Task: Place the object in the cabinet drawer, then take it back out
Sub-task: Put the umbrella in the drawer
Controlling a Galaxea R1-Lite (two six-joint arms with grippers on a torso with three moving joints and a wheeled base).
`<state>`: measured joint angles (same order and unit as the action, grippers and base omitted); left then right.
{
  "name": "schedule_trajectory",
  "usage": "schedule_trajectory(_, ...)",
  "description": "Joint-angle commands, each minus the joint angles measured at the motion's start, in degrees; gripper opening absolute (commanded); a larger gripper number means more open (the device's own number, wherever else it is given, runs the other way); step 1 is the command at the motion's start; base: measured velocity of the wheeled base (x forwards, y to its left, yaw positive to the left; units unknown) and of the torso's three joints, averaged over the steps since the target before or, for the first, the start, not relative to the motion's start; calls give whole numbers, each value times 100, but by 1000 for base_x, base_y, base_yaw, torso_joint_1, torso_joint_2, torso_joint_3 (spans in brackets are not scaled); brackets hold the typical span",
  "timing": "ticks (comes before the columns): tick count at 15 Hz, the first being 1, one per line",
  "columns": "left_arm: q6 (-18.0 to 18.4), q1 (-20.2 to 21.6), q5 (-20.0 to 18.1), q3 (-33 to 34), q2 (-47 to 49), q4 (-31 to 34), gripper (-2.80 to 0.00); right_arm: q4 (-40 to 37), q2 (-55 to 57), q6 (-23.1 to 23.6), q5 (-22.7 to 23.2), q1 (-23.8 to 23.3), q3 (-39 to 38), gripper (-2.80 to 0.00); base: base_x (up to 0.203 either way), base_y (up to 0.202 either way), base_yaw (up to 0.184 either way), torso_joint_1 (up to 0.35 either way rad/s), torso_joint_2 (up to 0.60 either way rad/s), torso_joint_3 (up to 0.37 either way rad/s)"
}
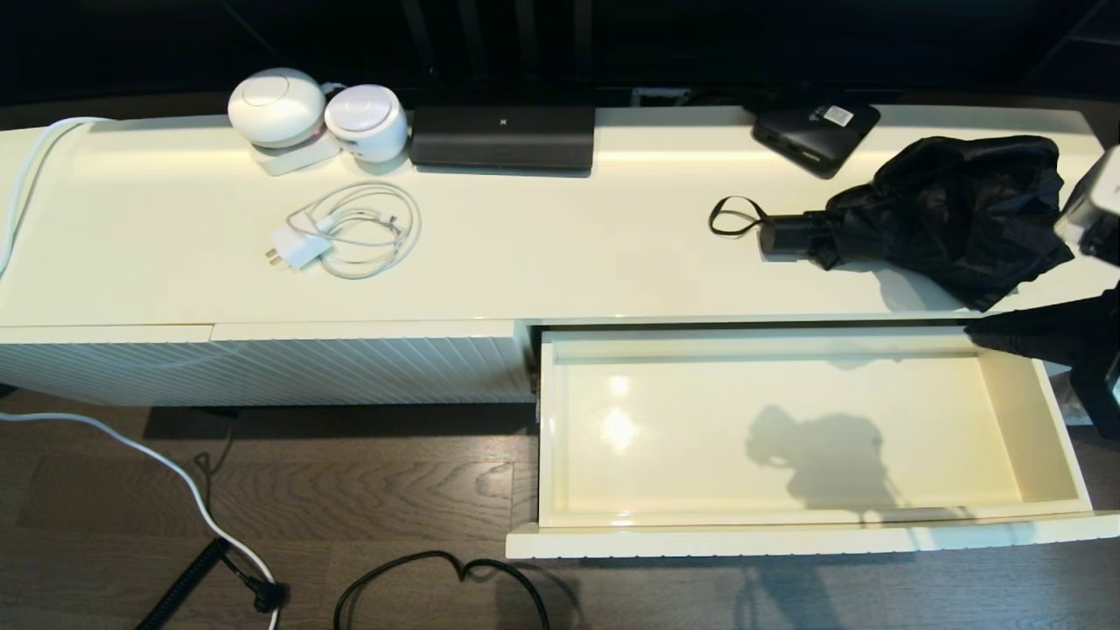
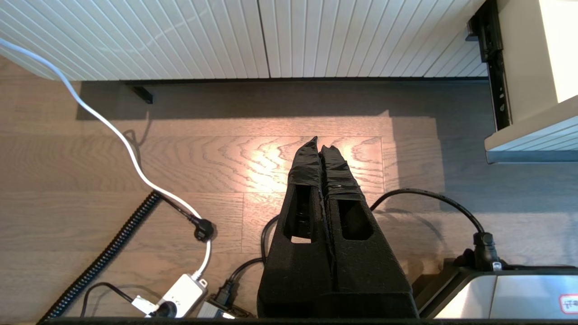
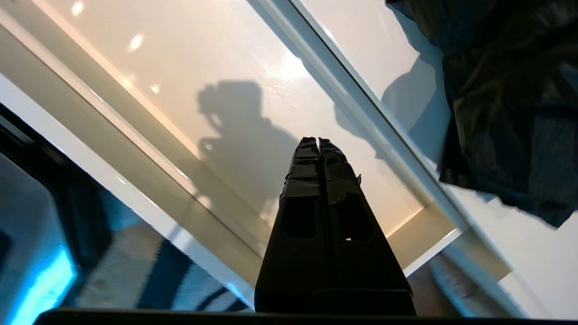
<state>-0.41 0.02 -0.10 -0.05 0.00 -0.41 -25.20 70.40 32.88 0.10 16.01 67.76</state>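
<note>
Two domed white devices (image 1: 315,114) and a coiled white charger cable (image 1: 350,229) are seen at the left of the cabinet top (image 1: 560,254), followed by a flat dark unit (image 1: 501,137) at the back edge and a flat black box (image 1: 815,131) further right. The umbrella (image 1: 945,210) is found at the right end of the top, lying on its side behind the open drawer (image 1: 787,516), with its wrist loop (image 1: 733,215) and short cylindrical handle (image 1: 787,234) pointed left. The drawer is pulled fully out and nothing is seen inside it. The umbrella is judged to be light; its fabric is loose and wrinkled and is expected to slip and bunch if pinched, so the rigid handle is recommended as the grasp point. The left gripper (image 2: 321,143) is parked low over the floor with its fingers pressed together and nothing between them. The right gripper (image 3: 319,141) is held above the drawer's right portion, close to the umbrella's fabric, fingers together and empty; it must be opened before any grasp is attempted.
</note>
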Motion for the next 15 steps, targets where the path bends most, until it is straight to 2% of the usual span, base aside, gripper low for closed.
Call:
schedule_trajectory(1, -2, 0, 1, -4, 0, -2, -280, -404, -17, -1259, -96, 61, 386, -280, 0, 0, 0, 0, 0, 0)
schedule_trajectory(3, -2, 6, 1, 5, 0, -2, -280, -906, 155, -2780, -357, 232, 967, -280, 0, 0, 0, 0, 0, 0)
schedule_trajectory(5, -2, 5, 1, -4, 0, -2, -280, -1244, 563, -4889, -516, 410, 1979, -280, 0, 0, 0, 0, 0, 0)
schedule_trajectory(7, -2, 4, 1, 5, 0, -2, -280, -1445, 950, -6347, -743, 575, 2730, -280, 0, 0, 0, 0, 0, 0)
schedule_trajectory(8, -2, 6, 1, -4, 0, -2, -280, -1517, 1148, -6890, -1085, 704, 2997, -280, 0, 0, 0, 0, 0, 0)
schedule_trajectory(10, -2, 4, 1, -4, 0, -2, -280, -1651, 1512, -7777, -2110, 919, 3255, -280, 0, 0, 0, 0, 0, 0)
schedule_trajectory(11, -2, 2, 1, 3, 0, -2, -280, -1876, 1741, -8389, -2693, 970, 3330, -280, 0, 0, 0, 0, 0, 0)
schedule_trajectory(12, -2, 6, 1, -4, 0, -2, -280, -2139, 1888, -8784, -3130, 995, 3375, -280, 0, 0, 0, 0, 0, 0)
schedule_trajectory(13, -2, 6, 1, -4, 0, -2, -280, -2386, 2018, -9158, -3426, 1010, 3387, -280, 0, 0, 0, 0, 0, 0)
schedule_trajectory(14, -2, -2, 1, 5, 0, -2, -280, -2662, 2139, -9660, -3592, 1021, 3391, -280, 0, 0, 0, 0, 0, 0)
schedule_trajectory(15, -2, 6, 1, -4, 0, -2, -280, -2895, 2193, -9941, -3683, 1026, 3418, -280, 0, 0, 0, 0, 0, 0)
